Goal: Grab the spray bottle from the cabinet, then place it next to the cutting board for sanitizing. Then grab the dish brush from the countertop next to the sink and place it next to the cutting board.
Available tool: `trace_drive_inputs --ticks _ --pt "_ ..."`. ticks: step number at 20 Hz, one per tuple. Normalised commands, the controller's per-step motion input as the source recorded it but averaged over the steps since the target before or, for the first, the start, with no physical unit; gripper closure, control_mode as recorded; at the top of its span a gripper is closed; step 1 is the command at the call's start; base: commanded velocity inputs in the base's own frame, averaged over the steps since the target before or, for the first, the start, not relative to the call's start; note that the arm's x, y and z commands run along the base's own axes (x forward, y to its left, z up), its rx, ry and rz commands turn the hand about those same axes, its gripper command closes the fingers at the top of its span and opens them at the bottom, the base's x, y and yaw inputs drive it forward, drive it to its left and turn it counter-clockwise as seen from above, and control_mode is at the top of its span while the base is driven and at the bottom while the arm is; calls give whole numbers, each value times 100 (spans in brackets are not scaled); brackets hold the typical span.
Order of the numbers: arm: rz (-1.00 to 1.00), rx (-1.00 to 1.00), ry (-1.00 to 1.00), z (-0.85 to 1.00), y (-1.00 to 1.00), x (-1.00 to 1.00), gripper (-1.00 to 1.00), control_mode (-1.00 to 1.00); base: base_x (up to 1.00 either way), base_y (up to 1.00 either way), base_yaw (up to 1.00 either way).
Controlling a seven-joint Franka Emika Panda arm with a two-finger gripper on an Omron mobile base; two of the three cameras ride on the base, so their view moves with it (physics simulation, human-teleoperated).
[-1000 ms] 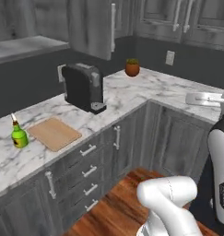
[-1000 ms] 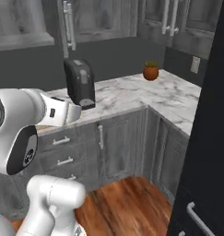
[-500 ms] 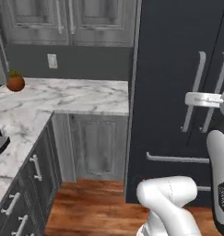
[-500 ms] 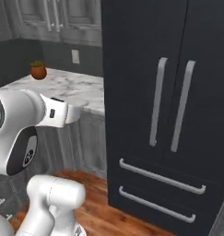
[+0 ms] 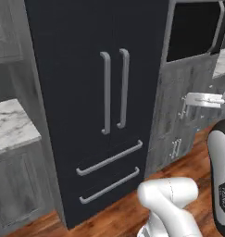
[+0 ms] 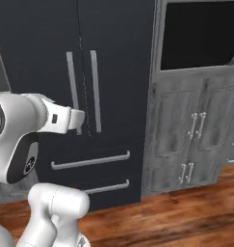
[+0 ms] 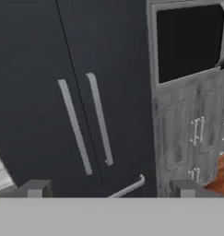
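Black fridge doors are facing me, so my fingers are standing wide apart and empty; the dish brush isn't before me, only a countertop corner.

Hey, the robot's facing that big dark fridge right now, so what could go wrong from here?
1. The base views face the dark fridge and grey cabinets, with just a corner of marble countertop in sight, so the search could run long.
2. The arm sits well clear of the fridge door handles, but driving the base closer might swing it into them.
3. The hand is open and holds nothing.
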Motion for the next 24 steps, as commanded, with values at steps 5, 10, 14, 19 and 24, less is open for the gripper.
trace_drive_inputs --ticks 5,10,14,19,24 --pt "0 0 0 0 0 0 -100 100 0 0 -100" --pt "0 0 0 0 0 0 -100 100 0 0 -98" --pt "0 0 0 0 0 0 -100 100 -5 0 -92" --pt "0 0 0 0 0 0 -100 100 -24 0 -87" --pt "0 0 0 0 0 0 -100 100 -20 54 -60"
